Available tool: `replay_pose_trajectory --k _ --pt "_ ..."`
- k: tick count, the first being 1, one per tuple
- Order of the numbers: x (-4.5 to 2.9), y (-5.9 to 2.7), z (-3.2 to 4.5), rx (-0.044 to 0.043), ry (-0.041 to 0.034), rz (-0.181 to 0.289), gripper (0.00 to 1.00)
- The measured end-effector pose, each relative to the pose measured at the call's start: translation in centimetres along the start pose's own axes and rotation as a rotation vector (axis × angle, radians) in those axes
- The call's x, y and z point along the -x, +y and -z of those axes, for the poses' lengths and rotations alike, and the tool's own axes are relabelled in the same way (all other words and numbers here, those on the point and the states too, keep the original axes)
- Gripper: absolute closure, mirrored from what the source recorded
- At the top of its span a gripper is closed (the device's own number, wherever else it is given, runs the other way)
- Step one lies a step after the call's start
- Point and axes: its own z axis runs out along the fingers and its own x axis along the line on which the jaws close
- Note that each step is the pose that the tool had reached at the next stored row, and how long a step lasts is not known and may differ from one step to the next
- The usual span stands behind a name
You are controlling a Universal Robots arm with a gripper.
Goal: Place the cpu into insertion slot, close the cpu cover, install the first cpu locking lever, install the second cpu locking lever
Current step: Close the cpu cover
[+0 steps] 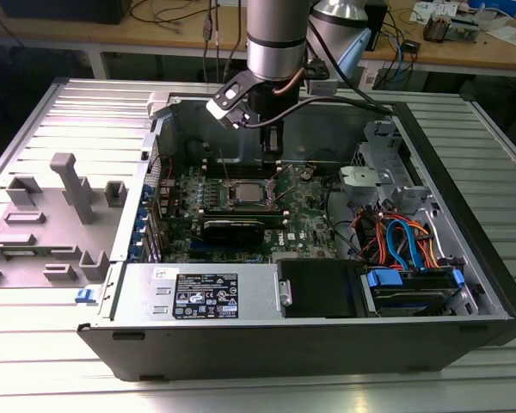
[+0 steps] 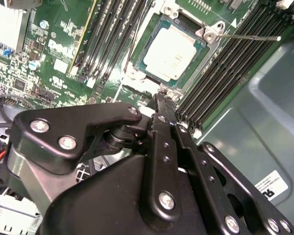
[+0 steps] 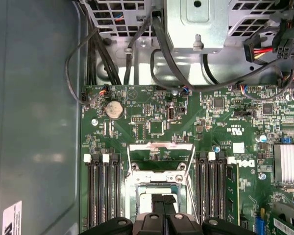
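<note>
Dull silver metal marks the cpu (image 2: pixel 172 49), a flat square seated in the insertion slot (image 2: pixel 152 27) on the green board (image 3: pixel 152 107). In the first wrist view I see the cpu cover (image 3: pixel 160 145), a thin steel frame with a wide window, tilted up off the socket rather than lying flat on it. From the second wrist view I make out a slim steel lever rod (image 2: pixel 245 36) running from the socket's corner across the black memory slots (image 2: pixel 225 58).

My gripper (image 2: pixel 161 100) hangs just over the socket's edge, its black bolted fingers (image 3: pixel 157 203) pressed together with nothing between them.

As for writing, a white printed label (image 2: pixel 270 185) sits on the grey-painted case wall, and in the exterior view a black sticker (image 1: pixel 205 297) lies on the brushed silver power supply; I leave the print unread. A round coin cell (image 3: pixel 114 109) gleams near the board's edge.
</note>
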Motion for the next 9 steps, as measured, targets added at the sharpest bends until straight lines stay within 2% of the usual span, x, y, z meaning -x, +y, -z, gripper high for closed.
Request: replay_pose_trajectory --k 6,9 --pt "-0.01 0.58 -0.05 0.0001 -0.0002 0.0 0.89" --pt "-0.01 1.56 -0.11 0.0 -0.0005 0.0 0.89"
